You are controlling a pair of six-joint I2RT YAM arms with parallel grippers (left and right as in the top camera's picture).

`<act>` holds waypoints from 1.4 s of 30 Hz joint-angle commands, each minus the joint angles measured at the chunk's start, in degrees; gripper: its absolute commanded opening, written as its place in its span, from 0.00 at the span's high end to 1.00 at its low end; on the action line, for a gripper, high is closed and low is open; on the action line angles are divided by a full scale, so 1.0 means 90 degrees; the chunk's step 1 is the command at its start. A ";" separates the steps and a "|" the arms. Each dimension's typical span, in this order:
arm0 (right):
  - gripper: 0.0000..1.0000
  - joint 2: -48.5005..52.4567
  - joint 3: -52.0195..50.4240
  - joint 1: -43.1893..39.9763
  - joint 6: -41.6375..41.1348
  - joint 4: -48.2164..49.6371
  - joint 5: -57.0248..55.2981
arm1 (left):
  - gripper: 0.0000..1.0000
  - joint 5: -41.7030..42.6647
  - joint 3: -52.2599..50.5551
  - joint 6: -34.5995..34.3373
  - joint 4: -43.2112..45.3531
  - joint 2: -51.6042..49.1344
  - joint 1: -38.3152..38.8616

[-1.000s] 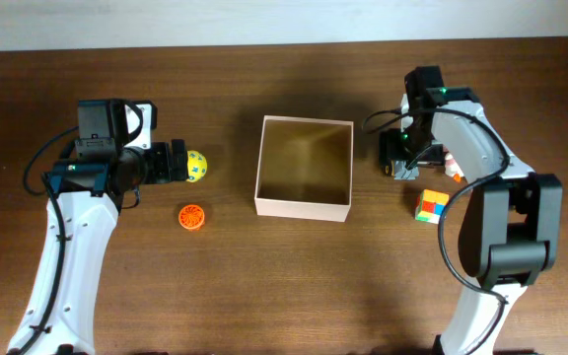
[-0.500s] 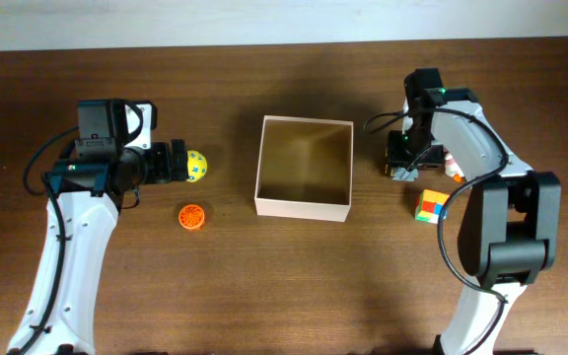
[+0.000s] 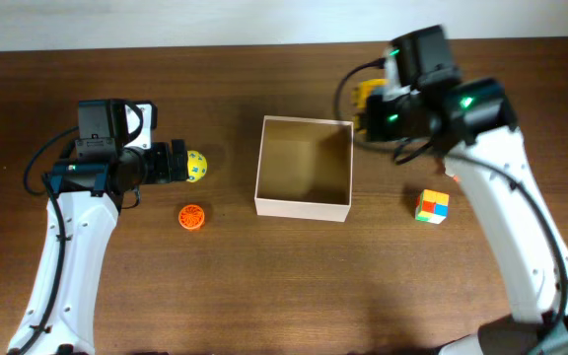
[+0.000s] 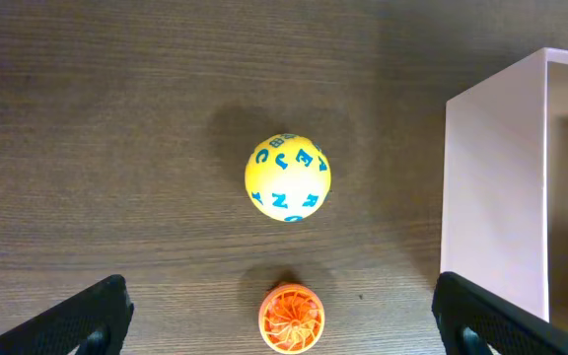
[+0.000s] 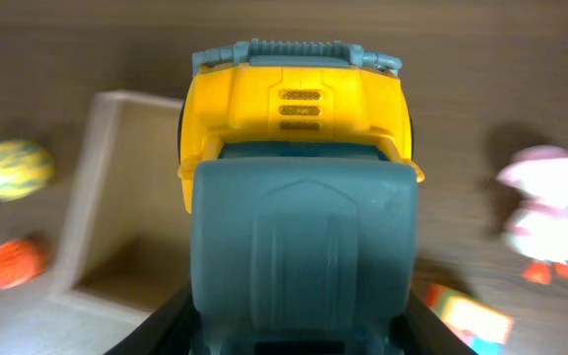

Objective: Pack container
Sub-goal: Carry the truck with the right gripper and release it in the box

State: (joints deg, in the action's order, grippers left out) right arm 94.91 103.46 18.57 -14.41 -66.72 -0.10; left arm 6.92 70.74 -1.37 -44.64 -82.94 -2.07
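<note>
The container [image 3: 303, 205] is a square white box with a tan inside, at the table's middle, and nothing shows inside it. My right gripper [image 3: 375, 110] is shut on a yellow and grey-teal toy truck [image 5: 299, 148] and holds it in the air by the box's far right corner. The box [image 5: 102, 187] lies below and to the left in the right wrist view. My left gripper [image 3: 177, 163] is open and empty, just left of a yellow ball with blue letters [image 3: 196, 166]. In the left wrist view the ball [image 4: 287, 177] lies ahead of the open fingers [image 4: 279, 286].
An orange ribbed toy [image 3: 192, 216] lies in front of the ball, and it also shows in the left wrist view [image 4: 291, 318]. A colourful cube [image 3: 431, 205] and a small white duck figure [image 5: 548, 212] lie right of the box. The box wall [image 4: 491, 197] stands right of the left gripper.
My right gripper has risen from the table right of the box with the toy truck and moved left and back, toward the box's far right corner. The left arm has not moved.
</note>
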 commanded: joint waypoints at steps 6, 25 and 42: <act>0.57 0.0801 -0.0376 0.0998 -0.1593 0.0335 -0.0413 | 0.01 0.0068 0.0102 -0.0039 -0.0007 -0.0024 -0.0027; 0.44 0.2732 -0.0556 0.0843 -0.1668 0.1015 -0.0899 | 0.01 0.0068 0.0102 -0.0039 -0.0007 -0.0024 -0.0027; 0.29 0.1243 0.0920 0.0746 -0.0794 -0.0066 -0.0930 | 0.01 0.0068 0.0102 -0.0039 -0.0010 -0.0024 -0.0027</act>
State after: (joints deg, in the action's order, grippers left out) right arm 113.73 106.30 25.67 -24.97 -66.11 -6.70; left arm 6.92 70.74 -1.37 -44.64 -82.94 -2.07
